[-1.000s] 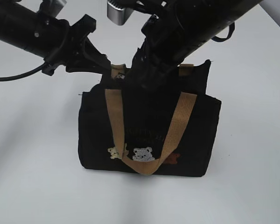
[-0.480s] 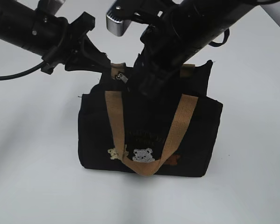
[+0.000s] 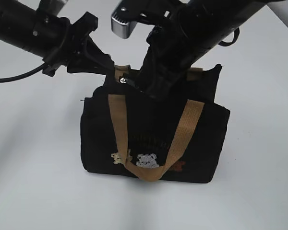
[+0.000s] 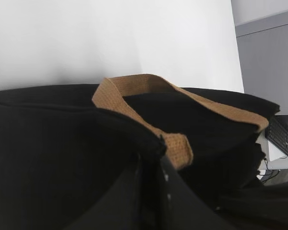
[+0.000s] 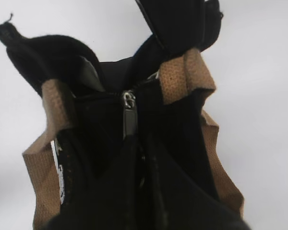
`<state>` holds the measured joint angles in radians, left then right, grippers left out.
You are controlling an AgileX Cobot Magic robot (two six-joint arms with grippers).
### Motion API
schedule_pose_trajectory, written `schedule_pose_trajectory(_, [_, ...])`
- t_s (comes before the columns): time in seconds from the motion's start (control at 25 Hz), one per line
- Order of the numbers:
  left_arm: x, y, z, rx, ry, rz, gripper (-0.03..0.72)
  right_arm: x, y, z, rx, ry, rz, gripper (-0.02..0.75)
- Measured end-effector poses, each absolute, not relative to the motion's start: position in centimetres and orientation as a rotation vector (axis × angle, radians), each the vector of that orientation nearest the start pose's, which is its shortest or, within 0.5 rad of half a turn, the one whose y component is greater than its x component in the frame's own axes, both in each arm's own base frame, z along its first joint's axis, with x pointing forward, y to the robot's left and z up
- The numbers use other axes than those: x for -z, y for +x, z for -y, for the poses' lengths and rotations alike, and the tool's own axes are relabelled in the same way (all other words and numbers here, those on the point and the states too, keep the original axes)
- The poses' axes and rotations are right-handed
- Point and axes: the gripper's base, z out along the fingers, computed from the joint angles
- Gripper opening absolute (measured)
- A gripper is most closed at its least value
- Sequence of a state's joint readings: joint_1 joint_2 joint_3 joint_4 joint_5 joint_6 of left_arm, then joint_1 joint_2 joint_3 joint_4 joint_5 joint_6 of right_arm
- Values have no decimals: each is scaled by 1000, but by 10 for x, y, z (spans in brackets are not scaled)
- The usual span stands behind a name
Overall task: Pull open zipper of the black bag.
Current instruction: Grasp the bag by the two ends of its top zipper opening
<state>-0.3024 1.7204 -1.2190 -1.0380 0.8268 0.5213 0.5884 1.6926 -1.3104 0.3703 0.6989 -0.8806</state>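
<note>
The zipper runs along the top of the black bag, its small silver pull tab near the bag's left end. The right gripper reaches down from above with its jaws pinched closed on that pull tab. The left gripper is clamped on the black fabric at the bag's left top edge, just beside a tan webbing handle. The bag stands upright on a white table, bear patches on its front facing the exterior camera.
</note>
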Motion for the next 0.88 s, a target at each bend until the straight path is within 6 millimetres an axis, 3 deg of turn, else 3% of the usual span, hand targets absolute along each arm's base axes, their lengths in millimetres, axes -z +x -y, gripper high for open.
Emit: schedule_pose_trajectory(0.88, [-265,323,169,1202,272,-2510,13,-301,280,-205,-219,-1455,-2082,13])
